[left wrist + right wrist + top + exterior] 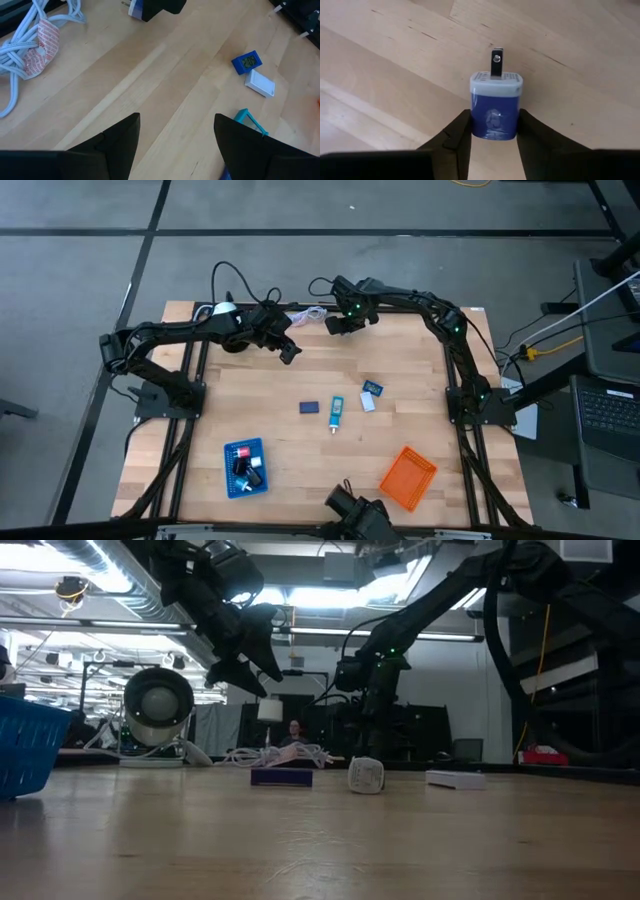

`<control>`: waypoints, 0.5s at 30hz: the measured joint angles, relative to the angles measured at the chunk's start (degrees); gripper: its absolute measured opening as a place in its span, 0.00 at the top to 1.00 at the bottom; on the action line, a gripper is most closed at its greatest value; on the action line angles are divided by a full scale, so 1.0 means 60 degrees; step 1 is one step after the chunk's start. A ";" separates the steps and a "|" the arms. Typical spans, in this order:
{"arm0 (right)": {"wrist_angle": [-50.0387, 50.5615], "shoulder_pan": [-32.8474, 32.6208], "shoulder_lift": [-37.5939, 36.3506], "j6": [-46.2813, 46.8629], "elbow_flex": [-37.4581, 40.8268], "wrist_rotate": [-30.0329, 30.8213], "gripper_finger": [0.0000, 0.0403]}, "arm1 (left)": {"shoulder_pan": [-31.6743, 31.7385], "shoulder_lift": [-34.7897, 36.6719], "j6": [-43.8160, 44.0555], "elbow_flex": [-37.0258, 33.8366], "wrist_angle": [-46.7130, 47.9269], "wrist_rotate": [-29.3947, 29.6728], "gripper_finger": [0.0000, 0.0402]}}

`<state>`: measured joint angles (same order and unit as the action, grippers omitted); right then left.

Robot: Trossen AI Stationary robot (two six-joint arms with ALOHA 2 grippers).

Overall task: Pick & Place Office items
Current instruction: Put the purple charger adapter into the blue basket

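My right gripper (495,125) is shut on a small blue plug adapter (496,107) with a white face and metal prongs, at the far middle of the table (340,323). My left gripper (177,135) hangs open in the air just left of it (290,352), touching nothing. A navy piece (310,407), a teal piece (337,412), a blue piece (373,388) and a white piece (368,402) lie flat mid-table. The blue tray (228,480) near the front edge holds a few small pieces. My right gripper pinches the plug adapter by its two blue side walls (476,117) between the two fingers. The white pronged end (496,80) points away from the gripper, past the fingertips. The adapter is still on the table.
An orange tray (408,477) sits at the front right. A white cylindrical lamp-like device (222,310) and its coiled cord (25,45) lie along the far edge. Bare wood shows between the loose pieces and the far edge.
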<state>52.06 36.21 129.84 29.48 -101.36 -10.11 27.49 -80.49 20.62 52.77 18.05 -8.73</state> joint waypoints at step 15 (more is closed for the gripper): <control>0.0255 -0.0026 -0.0372 -0.0816 -0.2549 -0.1706 0.69 | 0.0004 0.0000 -0.0872 0.0000 -0.0922 -0.0075 0.38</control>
<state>53.59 36.05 127.61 24.58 -116.66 -20.35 27.51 -80.49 15.39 52.77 12.52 -9.18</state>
